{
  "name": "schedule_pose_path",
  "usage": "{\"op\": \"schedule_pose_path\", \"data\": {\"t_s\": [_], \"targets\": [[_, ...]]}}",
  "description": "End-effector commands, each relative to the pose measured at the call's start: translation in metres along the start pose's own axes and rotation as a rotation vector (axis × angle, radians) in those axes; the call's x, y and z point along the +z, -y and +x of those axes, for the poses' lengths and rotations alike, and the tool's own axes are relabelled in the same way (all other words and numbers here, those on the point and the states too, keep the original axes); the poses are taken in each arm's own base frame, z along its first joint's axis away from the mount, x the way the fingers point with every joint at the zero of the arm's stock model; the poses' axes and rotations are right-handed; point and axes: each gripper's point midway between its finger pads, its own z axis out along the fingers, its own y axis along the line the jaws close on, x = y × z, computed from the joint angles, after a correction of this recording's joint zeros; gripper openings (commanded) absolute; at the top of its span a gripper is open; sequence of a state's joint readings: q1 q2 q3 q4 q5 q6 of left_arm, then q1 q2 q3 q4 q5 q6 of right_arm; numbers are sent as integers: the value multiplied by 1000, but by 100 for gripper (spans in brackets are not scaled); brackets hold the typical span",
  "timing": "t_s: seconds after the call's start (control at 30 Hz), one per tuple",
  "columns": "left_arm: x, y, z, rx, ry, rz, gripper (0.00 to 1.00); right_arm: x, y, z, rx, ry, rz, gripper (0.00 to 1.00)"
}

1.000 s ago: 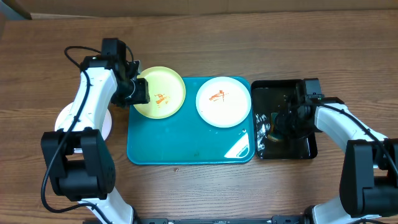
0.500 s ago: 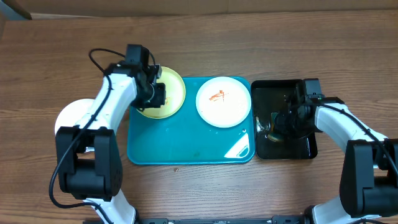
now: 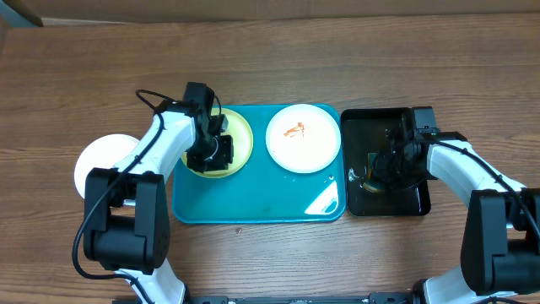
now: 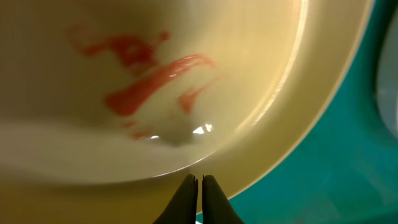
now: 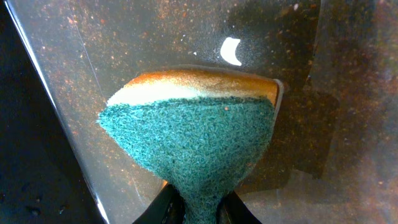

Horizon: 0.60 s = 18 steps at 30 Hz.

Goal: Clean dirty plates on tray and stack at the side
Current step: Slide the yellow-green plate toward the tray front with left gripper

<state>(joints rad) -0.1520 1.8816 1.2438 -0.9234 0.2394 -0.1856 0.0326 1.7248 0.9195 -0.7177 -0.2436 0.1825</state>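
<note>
A pale yellow-green plate (image 3: 242, 137) with an orange-red smear (image 4: 146, 78) lies at the back left of the turquoise tray (image 3: 253, 198). My left gripper (image 3: 211, 154) is over it, shut, with its tips (image 4: 199, 179) at the plate's near rim (image 4: 267, 155) and nothing showing between them. A white plate (image 3: 302, 137) with a small orange smear sits on the tray's back right. Another white plate (image 3: 94, 160) rests on the table left of the tray. My right gripper (image 5: 200, 211) is shut on a green-and-yellow sponge (image 5: 193, 124) over the black tray (image 3: 385, 204).
The narrow black tray sits right against the turquoise tray's right side and its floor looks wet (image 5: 124, 50). Both arms reach in from the front corners. Bare wooden table (image 3: 278, 59) lies behind the trays.
My left arm swung right over the yellow-green plate and its jaws closed. The plate sits slightly nearer the front than before. The right arm with the sponge has not moved.
</note>
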Motion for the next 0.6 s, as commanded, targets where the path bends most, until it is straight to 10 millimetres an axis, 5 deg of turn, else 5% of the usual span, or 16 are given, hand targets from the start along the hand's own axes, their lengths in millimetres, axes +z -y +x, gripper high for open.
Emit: {"op": "schedule_pose_path", "data": {"t_s": [0.0,0.23,0.57], "targets": [[8,27,16,10,-66,90,7,12,13,21,20,-69,40,17],[10,42,29,61,-102,66,4,12,13,23,22,-77,42,17],[-28,20,-15,26,36,-28,4,12,13,22,22,-77,42,17]]}}
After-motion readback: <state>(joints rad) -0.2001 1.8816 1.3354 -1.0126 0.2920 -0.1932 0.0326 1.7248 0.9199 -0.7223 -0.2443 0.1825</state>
